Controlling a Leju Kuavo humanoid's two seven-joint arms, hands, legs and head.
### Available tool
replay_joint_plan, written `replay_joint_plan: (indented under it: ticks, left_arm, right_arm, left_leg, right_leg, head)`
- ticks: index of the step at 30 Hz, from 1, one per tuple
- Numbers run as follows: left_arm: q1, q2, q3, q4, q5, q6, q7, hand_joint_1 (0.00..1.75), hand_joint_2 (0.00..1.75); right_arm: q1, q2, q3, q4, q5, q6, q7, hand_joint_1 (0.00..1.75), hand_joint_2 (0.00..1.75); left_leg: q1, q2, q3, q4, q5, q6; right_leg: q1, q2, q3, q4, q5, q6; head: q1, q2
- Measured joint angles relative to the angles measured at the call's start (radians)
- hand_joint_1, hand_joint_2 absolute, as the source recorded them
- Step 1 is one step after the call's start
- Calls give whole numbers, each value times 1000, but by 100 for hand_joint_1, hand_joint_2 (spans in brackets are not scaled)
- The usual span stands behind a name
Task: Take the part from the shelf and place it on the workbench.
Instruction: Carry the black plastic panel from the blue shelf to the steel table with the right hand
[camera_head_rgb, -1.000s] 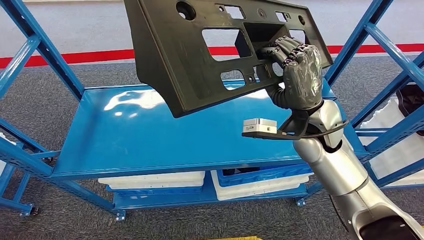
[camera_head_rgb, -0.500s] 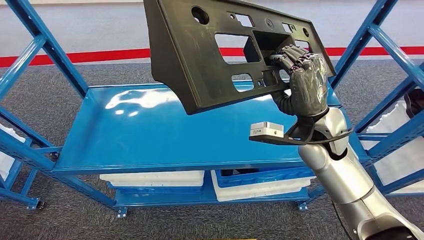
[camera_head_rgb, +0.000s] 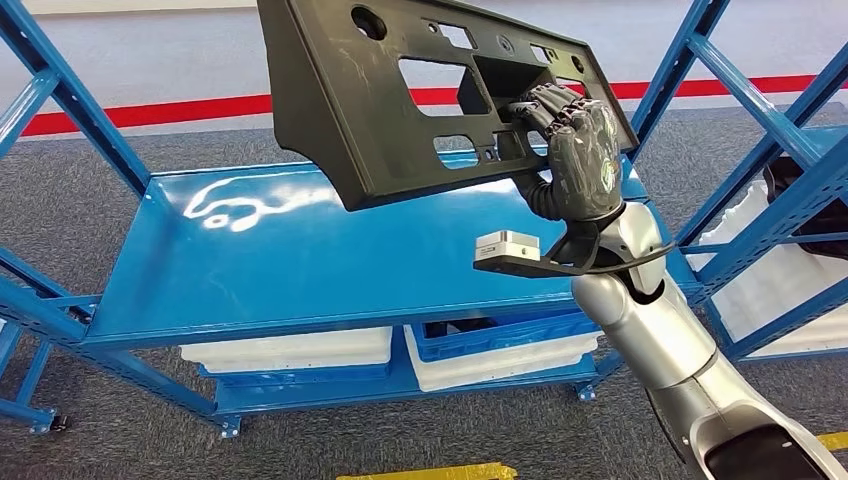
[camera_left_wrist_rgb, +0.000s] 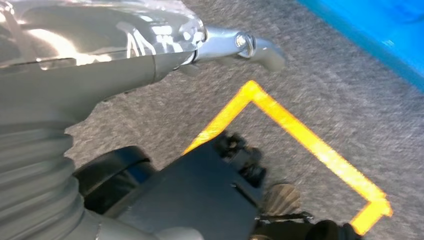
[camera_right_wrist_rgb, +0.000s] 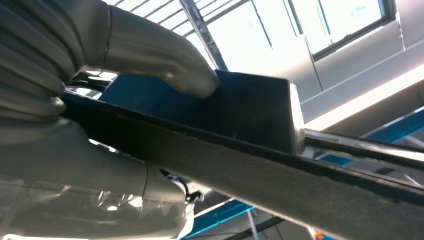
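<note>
The part (camera_head_rgb: 370, 110) is a large black plastic panel with several cutouts. My right hand (camera_head_rgb: 575, 150) grips it by the rim of a rectangular opening and holds it tilted in the air, above the back of the blue shelf (camera_head_rgb: 300, 260). In the right wrist view the thumb (camera_right_wrist_rgb: 150, 55) presses on the part (camera_right_wrist_rgb: 250, 105) from one side, with the rest of the hand under its edge. My left hand (camera_left_wrist_rgb: 75, 85) hangs over the grey carpet; how its fingers lie is hidden.
Blue slanted uprights (camera_head_rgb: 70, 100) flank the shelf on both sides. White bins (camera_head_rgb: 290, 350) and a blue crate (camera_head_rgb: 500, 335) sit on the lower level. A neighbouring rack (camera_head_rgb: 780, 220) stands at the right. Yellow floor tape (camera_left_wrist_rgb: 300, 135) and a red line (camera_head_rgb: 140, 112) mark the carpet.
The whole picture has shifted, so the camera moved. The part stays in my right hand's grip, at about the same height over the shelf.
</note>
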Motion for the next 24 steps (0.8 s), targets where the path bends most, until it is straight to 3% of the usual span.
replay_joint_plan:
  ticks: [2,3,6,8,9,10,12,14,16,18,20,22,23,24]
  left_arm:
    - [-1,0,0,0,-2,0,2,0,175]
    - [-1,0,0,0,-3,0,2,0,175]
    - [-1,0,0,0,-6,1,6,0,175]
    - [0,1,0,0,-8,1,7,0,175]
    - [0,1,0,0,-8,1,8,0,175]
    - [0,1,-1,0,-9,0,8,0,175]
    - [0,1,-1,0,-10,0,8,0,175]
    - [-1,1,-1,0,-10,-1,7,0,175]
    - [-1,2,-1,0,-10,-1,7,0,175]
    - [0,3,-1,0,-10,-1,7,0,175]
    - [0,5,-1,0,-10,0,7,0,175]
    - [0,6,-1,0,-8,0,6,0,175]
    - [0,7,-1,0,-7,0,6,0,175]
    - [0,8,-1,0,-6,0,5,0,175]
  right_arm:
    - [1,0,-2,1,-1,-1,-1,175,175]
    - [2,-1,-3,2,-2,-2,-3,175,175]
    - [9,-3,-5,4,-3,-3,-6,175,175]
    - [19,-4,-6,4,-3,-4,-7,175,175]
    - [23,-4,-6,4,-3,-4,-7,175,175]
    - [26,-4,-6,4,-3,-4,-7,175,175]
    - [27,-4,-7,4,-3,-5,-7,175,175]
    - [28,-4,-8,4,-2,-6,-9,175,175]
    - [31,-4,-11,4,-2,-7,-10,175,175]
    - [34,-3,-13,4,0,-9,-11,175,175]
    - [37,-3,-13,4,1,-11,-12,175,175]
    - [42,-2,-13,4,4,-12,-13,175,175]
    - [45,-2,-13,4,6,-13,-13,175,175]
    - [49,-1,-13,4,7,-13,-14,175,175]
  left_leg:
    - [1,1,-7,-5,8,15]
    - [2,2,-11,-8,14,24]
    - [1,4,-31,-11,32,41]
    - [-1,4,-46,-10,42,43]
    - [-2,4,-52,-10,47,43]
    - [-2,4,-57,-9,52,41]
    - [-3,3,-66,-6,59,35]
    - [-5,3,-71,-5,68,25]
    - [-6,2,-75,-8,79,13]
    - [-4,2,-85,10,60,3]
    - [0,2,-116,99,-14,-3]
    - [3,2,-152,229,-88,-8]
    - [6,2,-155,266,-103,-10]
    - [9,3,-140,266,-99,-12]
  right_leg:
    - [0,0,-5,3,-3,10]
    - [0,0,-14,20,-21,14]
    - [1,0,-76,179,-127,16]
    - [2,0,-98,261,-155,17]
    - [2,0,-83,250,-141,16]
    - [3,0,-50,201,-115,15]
    - [6,0,35,63,-71,11]
    - [12,1,75,-8,-60,4]
    - [12,1,69,-12,-54,-4]
    - [6,-1,58,-15,-42,-16]
    - [1,-4,44,-18,-27,-27]
    - [2,-6,27,-17,-14,-32]
    - [1,-7,18,-16,-7,-31]
    - [1,-7,9,-16,0,-29]
  head:
    - [1,0]
    - [4,0]
    - [26,0]
    - [39,0]
    - [45,0]
    - [50,0]
    - [58,0]
    - [59,0]
    - [56,0]
    - [51,0]
    - [38,0]
    - [25,0]
    - [21,0]
    - [17,0]
